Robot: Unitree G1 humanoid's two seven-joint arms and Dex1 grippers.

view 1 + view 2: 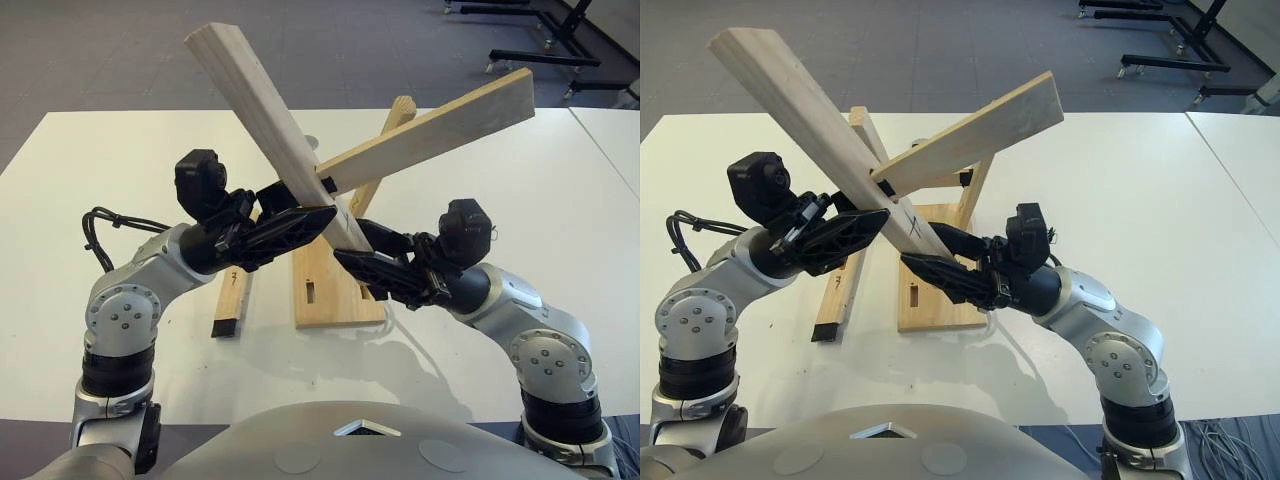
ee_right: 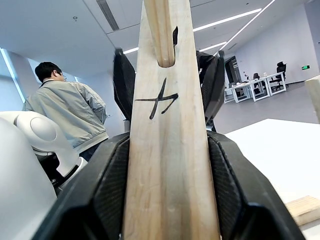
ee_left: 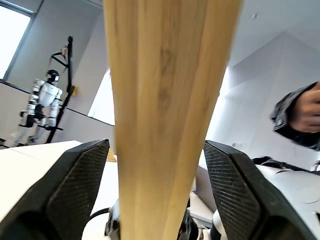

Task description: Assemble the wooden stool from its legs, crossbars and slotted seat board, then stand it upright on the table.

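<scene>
While the near edge of the table (image 1: 560, 250) lies close under both arms, its white top runs wide outward of each set of fingers, to the seam with a neighbouring table (image 1: 615, 135) on the right fingers' side and to a far edge with grey floor beyond. Nearest, the right gripper (image 1: 348, 242) is held above the tabletop, its black fingers (image 2: 105, 190) pressed against both sides of the lower end of the long leg (image 1: 260, 95), which bears a pen mark just past those fingertips. Just beyond and above it, the left gripper (image 1: 310, 203) clamps the same leg higher up, its ribbed fingers (image 3: 75, 190) set against the wood on either side, so the two grippers sit nearly tip to tip along the leg. From the left fingers the leg rises at a steep slant, well off the table. Right past the left fingertips a crossbar (image 1: 440, 125) meets the leg at a notch and slants up and away over the right fingers. Below both pairs of fingers the slotted seat board (image 1: 325, 290) lies flat on the table, and a loose leg (image 1: 232, 298) lies flat under the left fingers, just beside the board. Farther off, another wooden piece (image 1: 400, 110) slants up behind the crossbar; its lower end cannot be made out.
</scene>
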